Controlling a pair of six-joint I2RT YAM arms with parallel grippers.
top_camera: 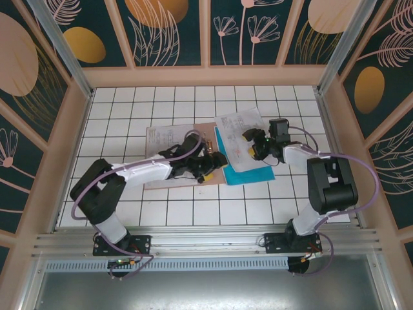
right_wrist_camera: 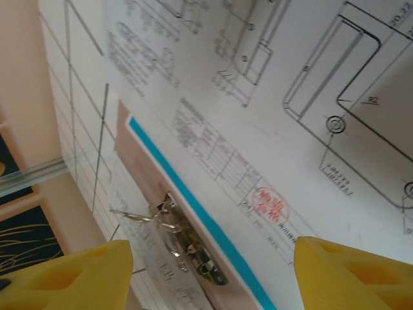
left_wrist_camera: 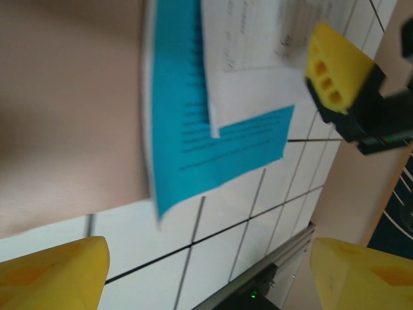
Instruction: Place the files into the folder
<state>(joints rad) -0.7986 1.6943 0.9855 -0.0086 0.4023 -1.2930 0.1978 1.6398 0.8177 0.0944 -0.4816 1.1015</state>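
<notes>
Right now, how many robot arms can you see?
2. The left arm reaches over the brown folder. The right arm reaches over the white paper. None seem hidden.

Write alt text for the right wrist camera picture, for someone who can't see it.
A white sheet of printed technical drawings lies over a teal-blue sheet, whose edge shows as a strip beside a metal clip. The right gripper has its yellow fingertips apart above the paper.

kraft folder (left_wrist_camera: 64,97): one | teal sheet (top_camera: 248,175): one | white printed sheet (top_camera: 242,135) and second printed sheet (top_camera: 158,139): two | metal clip (right_wrist_camera: 187,248): one | left gripper (left_wrist_camera: 206,278) and right gripper (right_wrist_camera: 206,271): two | worktop (top_camera: 193,213): one
</notes>
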